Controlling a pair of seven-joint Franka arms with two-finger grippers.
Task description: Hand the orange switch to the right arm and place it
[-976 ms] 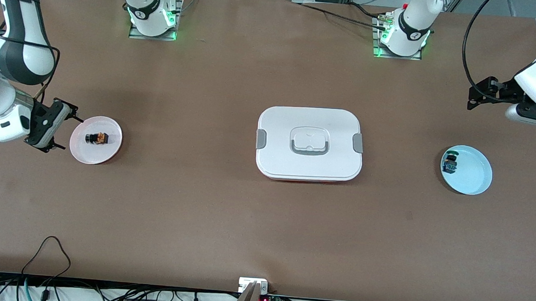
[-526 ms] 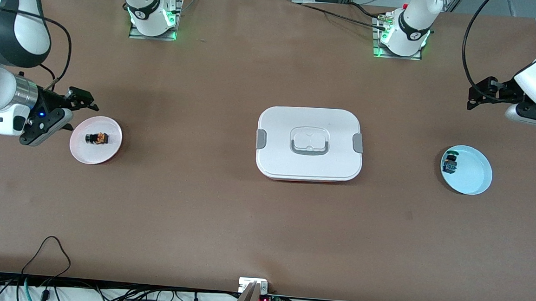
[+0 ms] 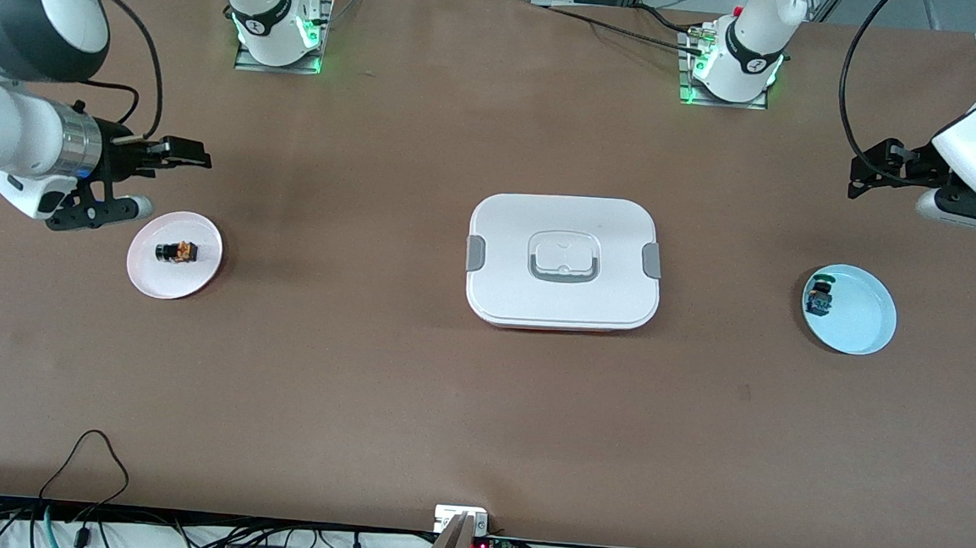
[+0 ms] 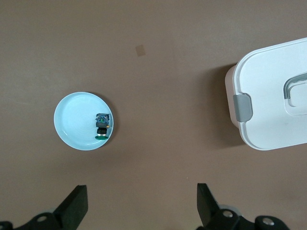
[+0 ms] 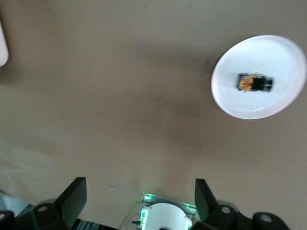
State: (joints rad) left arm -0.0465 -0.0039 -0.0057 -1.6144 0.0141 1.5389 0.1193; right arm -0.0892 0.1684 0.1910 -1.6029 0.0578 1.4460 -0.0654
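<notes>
I see the orange switch lying on its side in the pink plate at the right arm's end of the tabletop, with nothing touching it. My right tool is up in the air over bare tabletop just beside that plate, its fingers spread wide with nothing between them; its wrist view shows plate and switch off to one side, not under the fingers. My left tool waits over the tabletop at the left arm's end, near the blue plate, which holds a green switch; its fingers are also apart and hold nothing. A white lidded box sits between the two plates.

The orange switch already lies at the right arm's end, which is where a handover and placement would leave it. I judge this fits either a finished placement with the right arm drawing clear, or a moment with the switch simply resting there; I can't tell which. I'd bid no move on this alone.
</notes>
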